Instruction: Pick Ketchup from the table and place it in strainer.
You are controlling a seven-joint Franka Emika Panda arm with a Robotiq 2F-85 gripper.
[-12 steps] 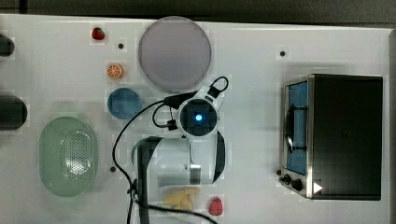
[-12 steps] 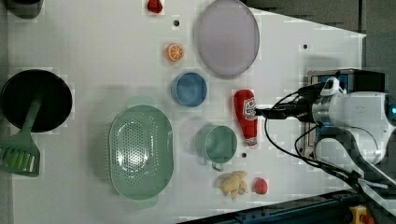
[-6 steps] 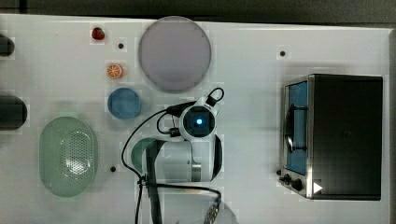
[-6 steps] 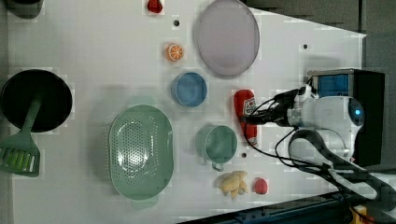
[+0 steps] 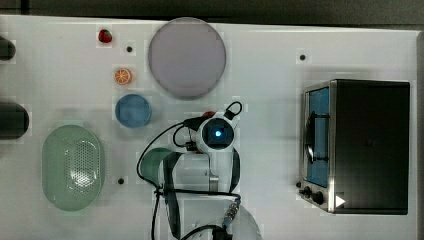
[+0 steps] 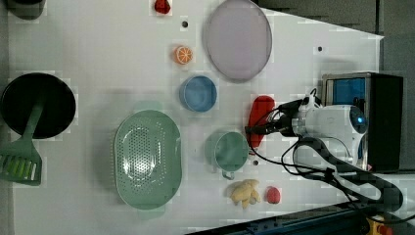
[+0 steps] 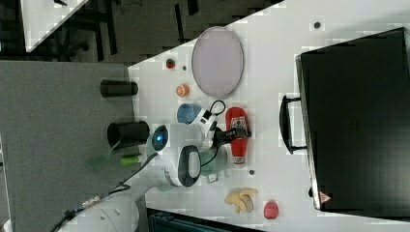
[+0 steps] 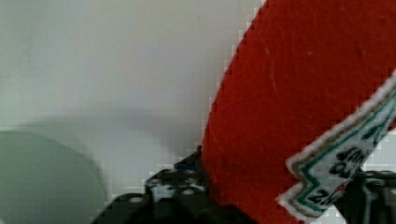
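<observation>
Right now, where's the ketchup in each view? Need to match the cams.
Top view: ketchup is a red sliver at the arm's wrist, below the grey plate.
Left view: centre-right, between blue bowl and gripper.
Right view: centre.
Wrist view: red body with label.
Shared landmark: the grey plate.

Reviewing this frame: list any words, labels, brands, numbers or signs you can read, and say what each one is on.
Ketchup: a white-edged label with teal and dark lettering, cut off and too blurred to read.
Black oven: a small white triangular mark at one front corner, seen in the top view; no text legible.
In the right view the same corner carries a small red triangular sign; its content is too small to tell.
Nothing else bears writing.
</observation>
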